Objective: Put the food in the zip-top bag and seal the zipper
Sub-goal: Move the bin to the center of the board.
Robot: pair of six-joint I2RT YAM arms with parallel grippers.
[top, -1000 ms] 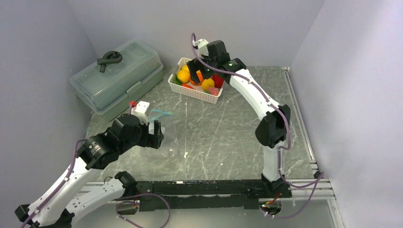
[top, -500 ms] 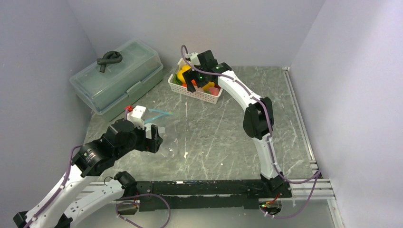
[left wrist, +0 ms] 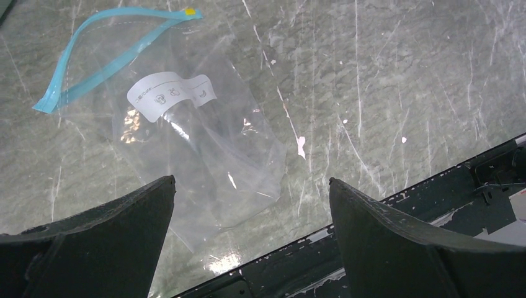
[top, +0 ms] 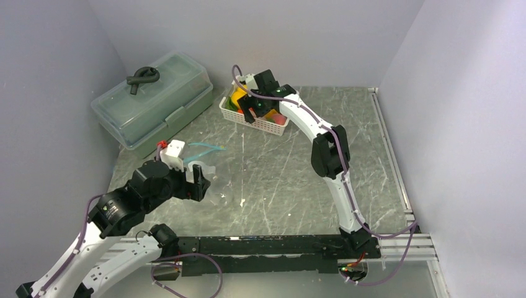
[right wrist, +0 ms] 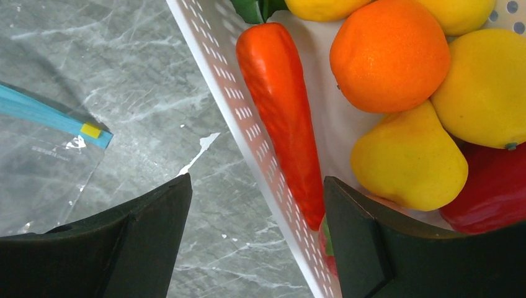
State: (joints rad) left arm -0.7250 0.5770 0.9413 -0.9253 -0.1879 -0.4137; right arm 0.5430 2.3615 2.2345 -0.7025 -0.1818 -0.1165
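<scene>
Straddling the basket [right wrist: 214, 59] wall, my right end effector [right wrist: 255, 186] gapes wide; closing risks pinching wall with the carrot [right wrist: 279, 112] at 12 o'clock.

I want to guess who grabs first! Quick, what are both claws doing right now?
Left claw: open, empty, over the bag.
Right claw: open, empty, over the carrot.

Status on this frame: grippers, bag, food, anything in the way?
Left gripper open, hovering over the zip-top bag. Right gripper open above the basket rim, carrot between its fingers, not gripped. Bag empty, flat, zipper open. Basket wall in the way between the right fingers.
</scene>
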